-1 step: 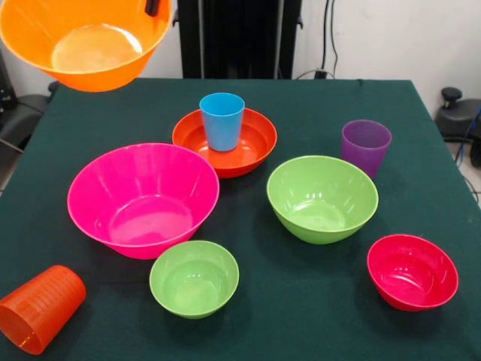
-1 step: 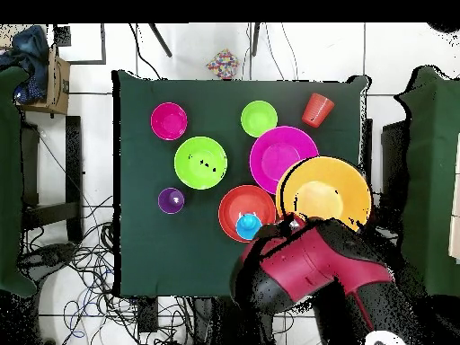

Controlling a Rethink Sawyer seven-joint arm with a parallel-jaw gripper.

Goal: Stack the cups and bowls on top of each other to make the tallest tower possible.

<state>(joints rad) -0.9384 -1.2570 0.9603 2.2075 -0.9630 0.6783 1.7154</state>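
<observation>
Green cloth covers your table (image 1: 421,331). Your gripper (image 1: 153,7) pinches the large orange bowl's (image 1: 86,41) rim, holding it aloft beside the pink bowl (image 1: 143,197). You see the blue cup (image 1: 222,120) upright in the red-orange bowl (image 1: 252,147); the orange cup (image 1: 39,307) lies tipped

A dark green worktop (image 1: 301,331) is carrying 5 bowls: pink (image 1: 143,199), red-orange (image 1: 225,143), 2 lime green (image 1: 322,198) (image 1: 194,278), crimson (image 1: 412,271). A purple cup (image 1: 365,146) is standing upright; an orange cup (image 1: 39,308) is lying sideways.
</observation>
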